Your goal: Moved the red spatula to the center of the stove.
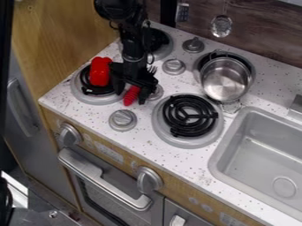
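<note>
Parted jaws straddle the handle [131, 95] of the red spatula [101, 71] without evident grip; off-centre closure could swivel it against the burner coil [93, 91]

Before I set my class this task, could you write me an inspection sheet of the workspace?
Surface: white speckled countertop, four burners; the front right coil is bare.
Job's things: red spatula, its dark tined head showing behind the gripper, its red handle at the gripper; the middle is hidden.
Clutter: metal pot on the back right burner, red object on the front left one.
Gripper: low over the handle, between the left burners and the front right one.
Cables: cannot tell against the dark arm.
Surroundings: sink at right, utensil hanging on the wall, oven handle below.
</note>
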